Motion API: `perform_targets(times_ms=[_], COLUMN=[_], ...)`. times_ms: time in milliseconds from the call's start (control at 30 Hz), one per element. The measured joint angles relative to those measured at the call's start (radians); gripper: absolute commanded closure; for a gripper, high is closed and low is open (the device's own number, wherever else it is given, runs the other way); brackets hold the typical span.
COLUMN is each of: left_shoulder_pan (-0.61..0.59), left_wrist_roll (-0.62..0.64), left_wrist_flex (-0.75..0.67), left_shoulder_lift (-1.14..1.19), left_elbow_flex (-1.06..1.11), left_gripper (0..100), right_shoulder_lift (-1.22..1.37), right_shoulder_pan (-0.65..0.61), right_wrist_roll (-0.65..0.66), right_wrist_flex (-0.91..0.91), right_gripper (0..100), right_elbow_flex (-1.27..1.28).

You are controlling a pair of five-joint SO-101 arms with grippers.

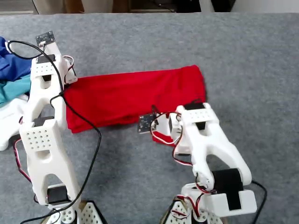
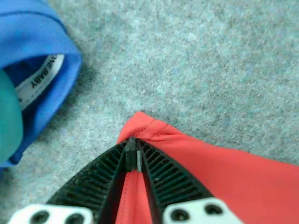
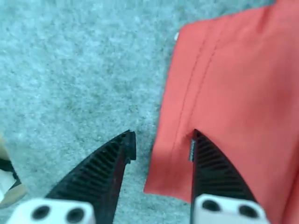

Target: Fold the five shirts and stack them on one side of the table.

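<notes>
Right pincer: open, jaws spread wide. One jaw is over the hem of the red shirt and the other is over bare tabletop just beside that hem. I cannot tell whether either jaw touches the cloth.
Right arm: on the near side of the tabletop, with its wrist at the near long edge of the red shirt. A small flap of red cloth sticks out there.
Red shirt: folded into a long band that lies flat across the middle of the tabletop, between the two arms' wrists.
Left pincer: closed, pinching a corner of the red shirt between its jaws. The cloth is puckered at the tips.
Left arm: stretched farther out than the right, with its wrist at the end of the red band.
Blue shirt: crumpled at the tabletop's side edge, near the left pincer but apart from the red shirt.
Teal shirt: bunched against the blue shirt, on its near side.
White shirt: in the same heap, nearest of the three.
Tabletop: grey and felt-like.
</notes>
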Motion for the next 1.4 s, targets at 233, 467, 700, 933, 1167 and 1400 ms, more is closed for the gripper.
perform_targets(times_ms=[233,467,700,933,1167,1400], left_shoulder_pan=[0.000,0.000,0.000,0.000,0.000,0.000], left_wrist_roll=[0.000,0.000,0.000,0.000,-0.002,-0.002], left_wrist_flex=[0.000,0.000,0.017,0.017,0.017,0.017], left_shoulder_lift=[0.000,0.000,0.000,0.000,0.000,0.000], left_elbow_flex=[0.000,0.000,0.000,0.000,0.000,0.000], left_gripper=[98,98,98,98,98,98], right_shoulder_lift=[0.060,0.077,0.087,0.094,0.101,0.130], right_shoulder_pan=[-0.003,-0.008,-0.009,-0.009,-0.009,0.025], right_wrist_roll=[-0.057,-0.086,-0.098,-0.112,-0.112,-0.157], right_wrist_flex=[0.008,-0.005,-0.038,-0.058,-0.060,-0.018], right_gripper=[80.0,86.2,87.6,95.6,99.2,99.5], right_elbow_flex=[-0.048,-0.060,-0.063,-0.063,-0.063,-0.167])
